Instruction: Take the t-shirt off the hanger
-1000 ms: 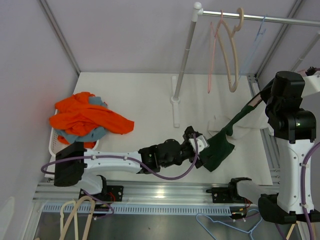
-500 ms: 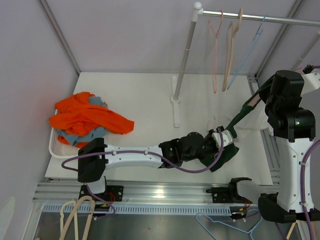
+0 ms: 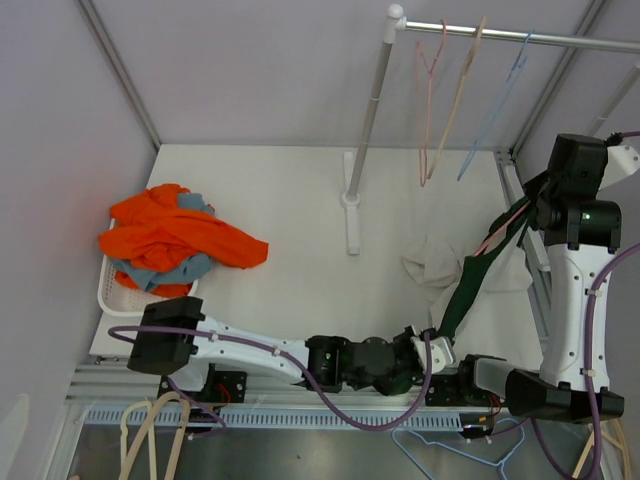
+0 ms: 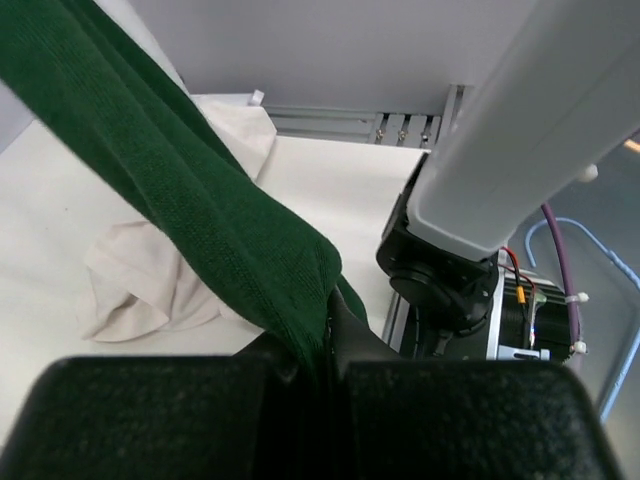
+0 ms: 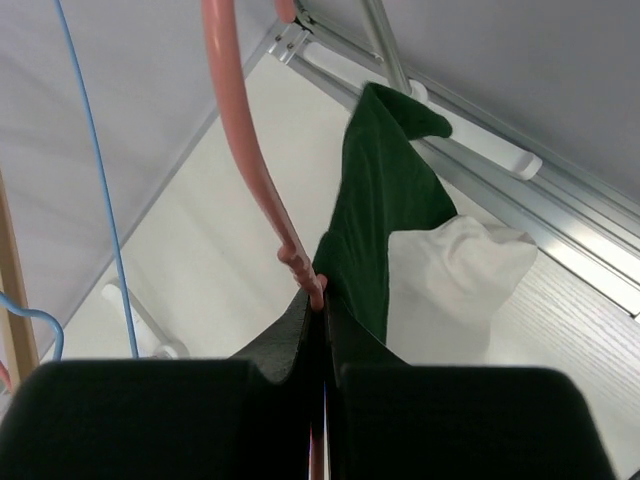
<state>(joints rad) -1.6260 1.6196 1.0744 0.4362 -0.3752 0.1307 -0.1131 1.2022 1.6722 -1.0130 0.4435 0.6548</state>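
Since left end effector (image 3: 432, 350) pulled back clamping t-shirt (image 3: 466, 285), now taut, right end effector (image 5: 318, 300) gripping hanger (image 5: 243, 140)

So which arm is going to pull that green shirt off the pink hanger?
Probably the left: the left gripper is clamped on the green t-shirt at its lower end, free to drag it away. The right gripper pinches the pink hanger up high, anchoring it.

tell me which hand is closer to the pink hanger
Right. The right hand is shut on the pink hanger. The left hand is apart from it, pinching the lower end of the green t-shirt near the front edge of the table.
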